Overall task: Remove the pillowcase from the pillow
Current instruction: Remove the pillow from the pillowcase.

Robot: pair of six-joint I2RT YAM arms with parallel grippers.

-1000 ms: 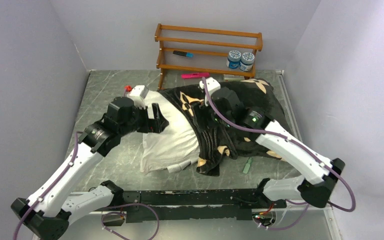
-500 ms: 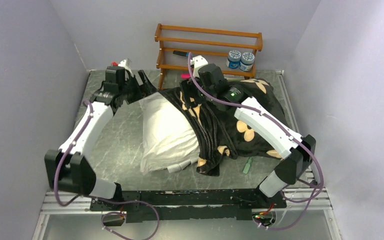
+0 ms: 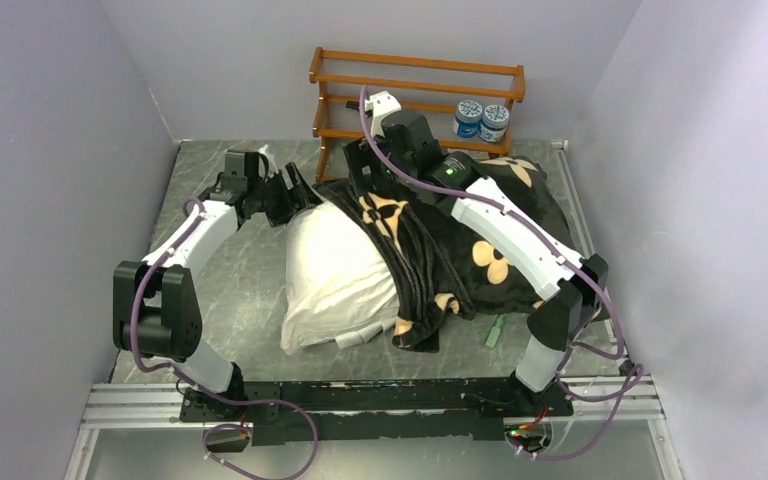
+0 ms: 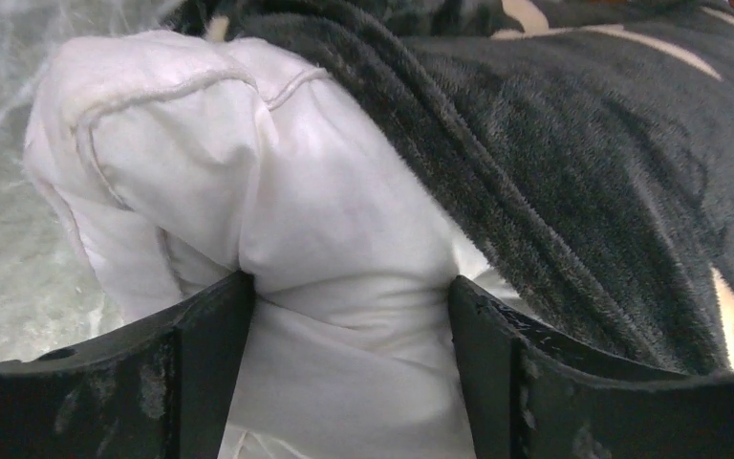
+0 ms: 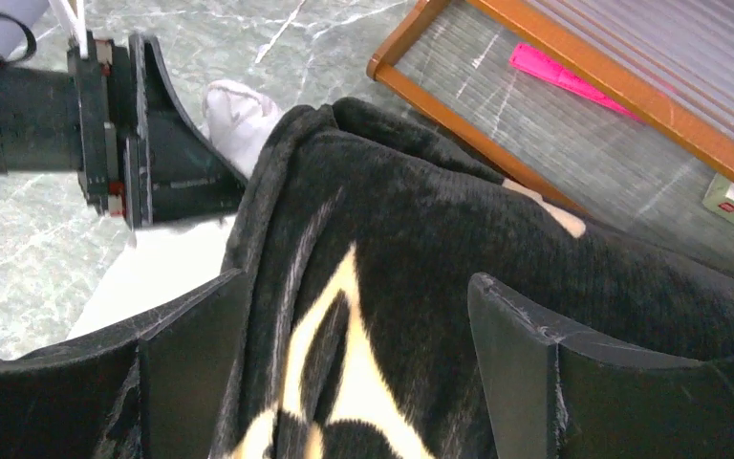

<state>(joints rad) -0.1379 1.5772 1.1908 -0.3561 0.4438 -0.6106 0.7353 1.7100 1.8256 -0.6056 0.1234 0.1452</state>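
Observation:
The white pillow (image 3: pixel 335 275) lies mid-table with its right half inside the black flowered pillowcase (image 3: pixel 480 235). My left gripper (image 3: pixel 298 195) is at the pillow's far left corner. In the left wrist view the pillow (image 4: pixel 325 220) bulges between the left gripper's (image 4: pixel 344 292) two fingers, both pressing into it, with the pillowcase (image 4: pixel 583 191) just to the right. My right gripper (image 3: pixel 358 165) hangs over the pillowcase's far open edge. Seen from the right wrist, the right gripper (image 5: pixel 358 287) stands open astride the pillowcase (image 5: pixel 411 229), facing the left gripper (image 5: pixel 153 143).
A wooden rack (image 3: pixel 415 100) stands at the back, close behind both grippers, holding two jars (image 3: pixel 481 120) and a blue marker (image 3: pixel 365 106). A pink item (image 5: pixel 573 81) lies under the rack. A small green object (image 3: pixel 495 330) rests on the table near the pillowcase's front edge.
Both arms swung from over the pillow's middle to its far edge. The left gripper came down on the pillow's far corner and narrowed on it. The right gripper moved to the pillowcase's far edge.

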